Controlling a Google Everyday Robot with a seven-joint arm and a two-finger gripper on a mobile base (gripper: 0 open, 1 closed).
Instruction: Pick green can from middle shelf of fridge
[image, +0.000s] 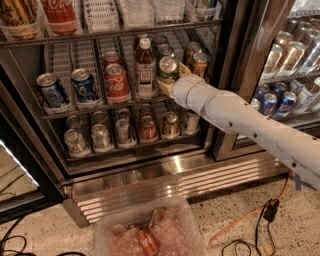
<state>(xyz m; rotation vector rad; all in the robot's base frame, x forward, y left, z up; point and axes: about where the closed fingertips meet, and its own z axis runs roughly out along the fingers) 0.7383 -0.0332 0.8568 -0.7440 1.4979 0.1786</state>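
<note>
Over on the left of the middle shelf (100, 107), a couple of blue cans (84, 86) are sitting in the white lanes, with a red cola can (117, 82) and a dark bottle (145, 67) lining up next to them. Just right of the bottle, the green can (168, 68) is tipped forward near the shelf's front. The gripper (172, 82) is sitting right at it, up against its lower right side. Honestly can't tell if it's clamped on or loose, since the white wrist is blocking most of it.

The arm (240, 117) is reaching in from the lower right in one long diagonal, up and leftward, and its far end is getting cut off by the frame edge. Brown-gold cans (200, 61) are peeking out behind the wrist. The cans on the lower shelf are sitting in dim light and I can't read them.

The fridge (165, 182) is showing its ribbed steel base along the bottom. In front of it a clear plastic bin (112, 225) is resting on speckled floor, with an orange cable (245, 220) trailing off to the right.
</note>
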